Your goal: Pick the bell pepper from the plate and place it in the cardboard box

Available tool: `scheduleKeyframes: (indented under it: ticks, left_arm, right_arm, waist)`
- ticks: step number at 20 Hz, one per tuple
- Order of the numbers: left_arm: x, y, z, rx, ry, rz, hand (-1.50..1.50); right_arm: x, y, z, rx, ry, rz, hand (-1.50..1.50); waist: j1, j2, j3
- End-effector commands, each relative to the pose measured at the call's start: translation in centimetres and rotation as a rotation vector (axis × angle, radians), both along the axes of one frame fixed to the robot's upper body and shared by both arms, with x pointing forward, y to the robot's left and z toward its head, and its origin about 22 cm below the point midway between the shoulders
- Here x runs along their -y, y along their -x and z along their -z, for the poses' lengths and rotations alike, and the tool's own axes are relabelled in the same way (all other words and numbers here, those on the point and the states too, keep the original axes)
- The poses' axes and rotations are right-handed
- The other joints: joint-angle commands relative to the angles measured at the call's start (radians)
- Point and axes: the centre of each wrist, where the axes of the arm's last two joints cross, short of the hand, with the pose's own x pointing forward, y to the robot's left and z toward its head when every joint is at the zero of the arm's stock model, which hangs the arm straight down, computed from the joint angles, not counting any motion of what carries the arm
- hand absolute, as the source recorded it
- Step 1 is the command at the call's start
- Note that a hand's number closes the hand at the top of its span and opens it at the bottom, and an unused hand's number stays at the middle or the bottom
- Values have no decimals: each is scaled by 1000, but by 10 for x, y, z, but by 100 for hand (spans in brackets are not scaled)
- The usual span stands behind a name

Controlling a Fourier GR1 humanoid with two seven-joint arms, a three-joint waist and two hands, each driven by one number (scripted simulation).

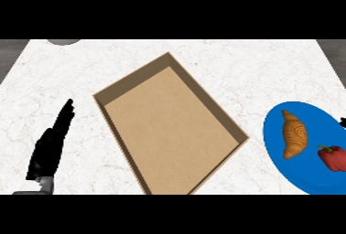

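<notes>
A red bell pepper (332, 158) lies on the blue plate (277, 146) at the right edge of the head view, beside a brown croissant (294, 134). The cardboard box (108, 106) sits open in the middle of the counter, nothing inside it. My left hand (51, 146) rests at the lower left with its fingers straight and pointing up, well left of the box. A small dark bit shows at the right edge above the plate (343, 122); I cannot tell what it is. The right hand itself does not show.
The white marble counter (236, 64) spreads around the box. A grey round object (63, 41) peeks in at the top left edge. Dark floor shows past the counter's far corners.
</notes>
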Motion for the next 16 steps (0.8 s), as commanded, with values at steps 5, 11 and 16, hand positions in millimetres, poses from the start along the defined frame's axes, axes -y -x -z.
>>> scheduleKeyframes:
  ticks: [5, 11, 16]
  left_arm:
    - [5, 5, -2, 4, 16, -6, 0]
    - [-5, 0, 1, -15, 24, 25, 0]
    - [-8, 1, 6, 2, -1, 1, 0]
  right_arm:
    - [-11, 10, 2, 14, -8, -3, -150]
    - [-7, -7, 29, 3, -4, 8, -150]
    - [-14, 2, 28, 0, -12, 5, -150]
  waist:
    - [-4, -1, 0]
    - [1, 0, 0]
    - [-2, 0, 0]
